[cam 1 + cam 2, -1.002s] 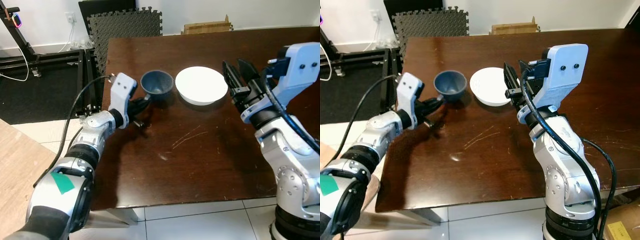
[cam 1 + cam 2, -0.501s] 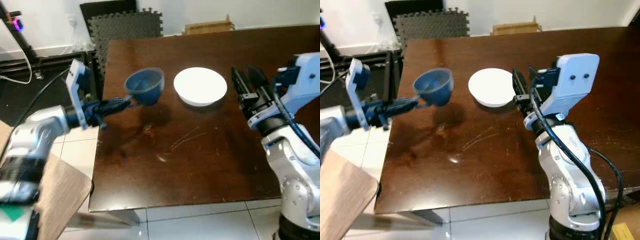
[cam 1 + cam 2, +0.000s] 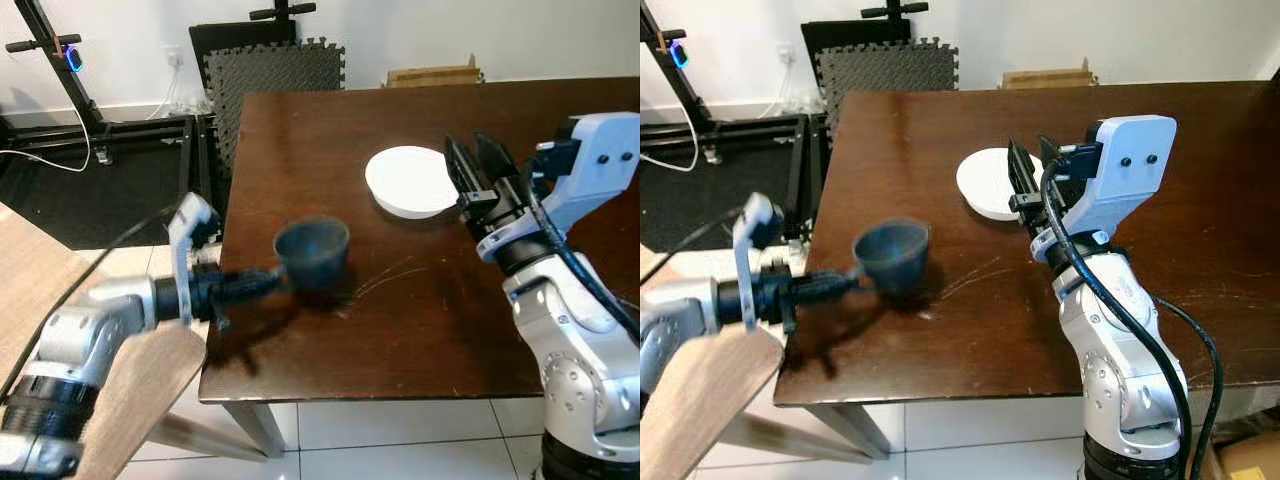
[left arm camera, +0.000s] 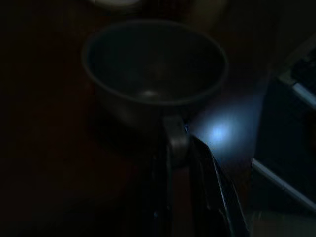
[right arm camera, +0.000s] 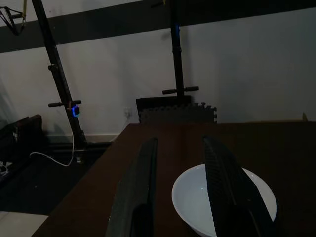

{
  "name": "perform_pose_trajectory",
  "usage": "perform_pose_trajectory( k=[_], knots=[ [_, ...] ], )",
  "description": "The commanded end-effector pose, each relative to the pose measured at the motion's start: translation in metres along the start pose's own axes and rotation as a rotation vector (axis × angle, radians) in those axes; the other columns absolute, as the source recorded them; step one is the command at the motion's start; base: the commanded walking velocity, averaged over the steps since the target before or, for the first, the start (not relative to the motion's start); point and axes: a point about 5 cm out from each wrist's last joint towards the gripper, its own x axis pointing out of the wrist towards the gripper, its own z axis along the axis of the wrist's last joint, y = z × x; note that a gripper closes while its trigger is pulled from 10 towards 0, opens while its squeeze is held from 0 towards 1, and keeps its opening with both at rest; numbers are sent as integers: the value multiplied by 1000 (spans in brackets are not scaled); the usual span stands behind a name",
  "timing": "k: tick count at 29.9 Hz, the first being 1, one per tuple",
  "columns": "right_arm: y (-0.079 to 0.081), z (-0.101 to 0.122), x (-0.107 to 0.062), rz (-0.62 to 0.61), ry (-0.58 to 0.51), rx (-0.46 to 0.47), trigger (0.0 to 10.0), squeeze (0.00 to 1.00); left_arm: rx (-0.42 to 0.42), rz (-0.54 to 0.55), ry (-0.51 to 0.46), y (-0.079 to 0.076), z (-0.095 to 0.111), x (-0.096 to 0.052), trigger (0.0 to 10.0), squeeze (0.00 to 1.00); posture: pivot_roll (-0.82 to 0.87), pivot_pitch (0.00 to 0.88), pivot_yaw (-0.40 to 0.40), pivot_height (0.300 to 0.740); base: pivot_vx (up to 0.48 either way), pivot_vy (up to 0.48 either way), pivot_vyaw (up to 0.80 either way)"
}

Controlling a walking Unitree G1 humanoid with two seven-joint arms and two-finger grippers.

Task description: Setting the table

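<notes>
Right now your left gripper (image 3: pixel 268 284) is pinching the blue cup (image 3: pixel 312 252) by its handle, carrying it just above the table (image 3: pixel 400 330) near its front-left edge. That thin grip is risking a swing or slip. Your right gripper (image 3: pixel 478 178), fingers apart, is hovering beside the white bowl (image 3: pixel 410 180).

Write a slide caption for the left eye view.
Left pincer holds a blue cup by its handle above the table.

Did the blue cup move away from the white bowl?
Yes. The cup, gripped by the left gripper, was beside the bowl; now it is farther from it, nearer the table's front edge.
</notes>
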Motion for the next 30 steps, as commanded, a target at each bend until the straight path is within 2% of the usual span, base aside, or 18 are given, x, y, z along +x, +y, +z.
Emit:
perform_pose_trajectory(
  k=[1, 4, 7, 11, 12, 13, 14, 21, 24, 25, 26, 30],
  knots=[
    [1, 2, -5, -5, -17, -4, 10000, 0, 66, 16, 53, -4, -5, -5, 10000, 0, -27, 176, 121, 740, 0, 0, 0],
    [-1, 0, -8, -21, -14, -3, 10000, 0, 175, 104, 94, -2, -10, -12, 10000, 0, -24, 172, 119, 740, 0, 0, 0],
    [-2, -2, -8, -22, -12, 0, 10000, 0, 261, 175, 81, 1, -9, -11, 10000, 0, -20, 168, 113, 740, 0, 0, 0],
    [-1, -3, -7, -17, -13, 5, 10000, 0, 269, 200, 49, 0, -9, -8, 10000, 0, -17, 161, 106, 740, 0, 0, 0],
    [-1, -3, -7, -15, -13, 6, 10000, 0, 274, 205, 43, -1, -11, -7, 10000, 286, -18, 159, 104, 740, 0, 0, 0],
    [-1, -3, -7, -15, -13, 6, 10000, 0, 274, 205, 43, -1, -11, -7, 10000, 286, -18, 159, 104, 740, 0, 0, 0],
    [0, -3, -6, -12, -14, 8, 10000, 0, 270, 201, 40, -2, -12, -6, 10000, 1000, -18, 159, 101, 740, 0, 0, 0],
    [1, -3, -5, -7, -16, 11, 10000, 0, 217, 191, 24, -4, -14, -7, 10000, 1000, -11, 159, 105, 740, 0, 0, 0],
    [1, -4, -4, -9, -18, 12, 10000, 0, 227, 206, 37, -2, -15, -10, 10000, 1000, -11, 161, 108, 740, 0, 0, 0],
    [1, -3, -4, -9, -19, 13, 10000, 0, 231, 216, 39, 0, -14, -11, 10000, 231, -9, 164, 110, 740, 0, 0, 0],
    [2, -3, -5, -9, -20, 13, 10000, 0, 232, 225, 39, 1, -13, -12, 10000, 0, -8, 166, 110, 740, 0, 0, 0],
    [2, -3, -5, -12, -21, 14, 10000, 0, 248, 258, 83, 2, -14, -15, 10000, 0, -8, 175, 118, 740, 0, 0, 0]
  ],
)
